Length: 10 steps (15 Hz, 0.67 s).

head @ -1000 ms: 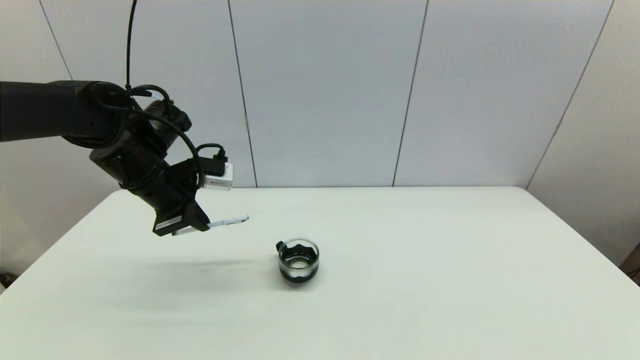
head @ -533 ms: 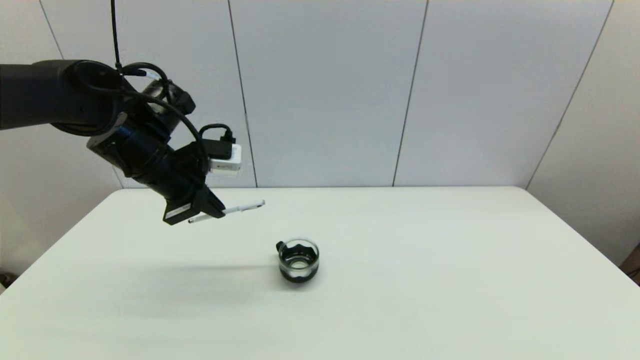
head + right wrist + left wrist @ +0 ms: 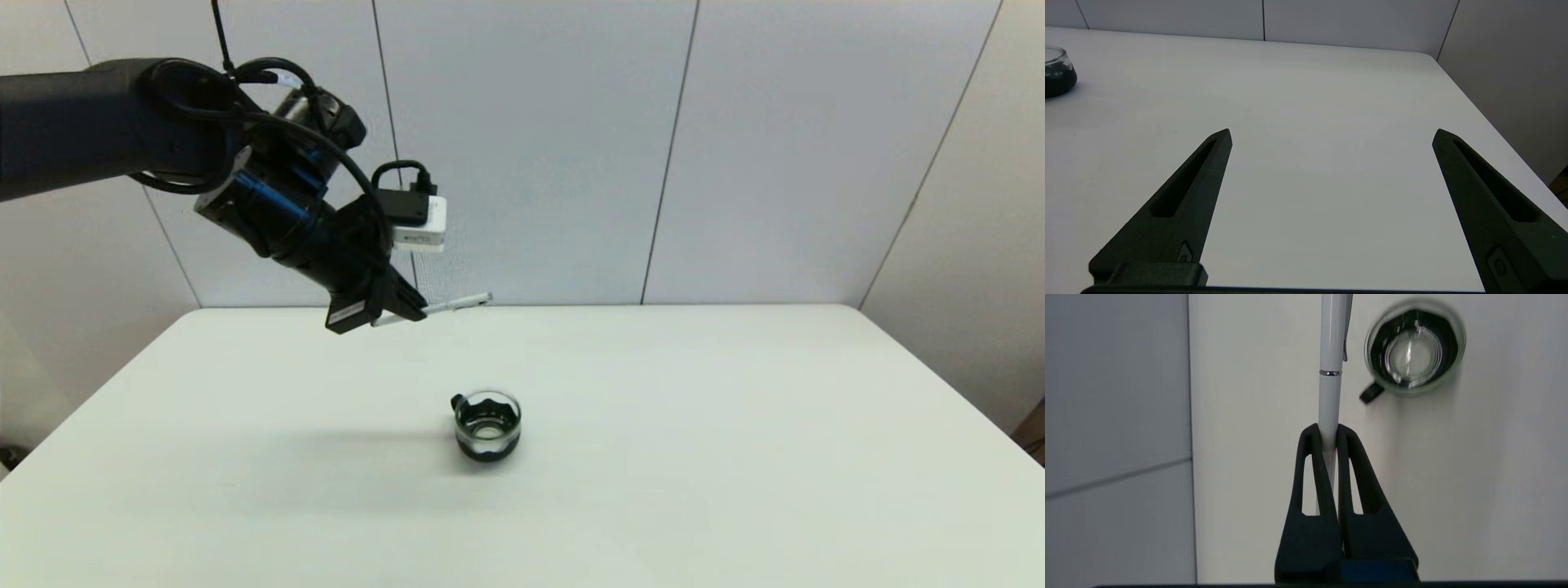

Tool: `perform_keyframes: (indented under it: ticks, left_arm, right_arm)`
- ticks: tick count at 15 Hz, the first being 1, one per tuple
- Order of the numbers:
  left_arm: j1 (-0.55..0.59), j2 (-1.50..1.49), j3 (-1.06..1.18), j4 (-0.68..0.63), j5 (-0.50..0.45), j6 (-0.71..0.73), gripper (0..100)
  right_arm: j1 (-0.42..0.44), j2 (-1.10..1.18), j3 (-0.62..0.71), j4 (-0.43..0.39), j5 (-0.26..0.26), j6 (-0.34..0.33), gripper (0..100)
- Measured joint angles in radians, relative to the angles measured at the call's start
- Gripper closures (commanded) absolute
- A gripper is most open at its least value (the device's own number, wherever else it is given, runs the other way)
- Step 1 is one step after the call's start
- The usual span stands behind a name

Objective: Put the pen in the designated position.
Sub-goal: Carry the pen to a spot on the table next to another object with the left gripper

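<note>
My left gripper point(image 3: 406, 309) hangs high above the table's back left part, shut on the slim white pen point(image 3: 457, 305), which sticks out to the right, nearly level. In the left wrist view the pen point(image 3: 1329, 367) is pinched between the two black fingertips of the gripper point(image 3: 1326, 435) and has a silver ring mid-barrel. The designated position has no mark that I can see on the white tabletop point(image 3: 653, 425). My right gripper point(image 3: 1331, 136) is parked low over the table's right side, open and empty.
A small glass cup point(image 3: 486, 425) with a dark base and a small handle stands near the table's middle, in front of and below the pen; it also shows in the left wrist view as the cup point(image 3: 1414, 347) and at the edge of the right wrist view as the cup point(image 3: 1057, 71). Wall panels stand behind the table.
My left arm has risen and moved to the right, carrying the pen. The cup has not moved.
</note>
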Motion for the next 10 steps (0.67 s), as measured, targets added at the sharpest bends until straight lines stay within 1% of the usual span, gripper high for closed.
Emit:
perform_keyframes:
  ticks: [4,10]
  left_arm:
    - [-0.069,0.041,-0.013,-0.06,-0.021,0.014,100]
    - [-0.143,0.077,-0.021,-0.074,-0.024,0.156,100]
  right_arm:
    - [0.0,0.0,0.0,0.0,0.0,0.0,0]
    - [0.0,0.0,0.0,0.0,0.0,0.0,0]
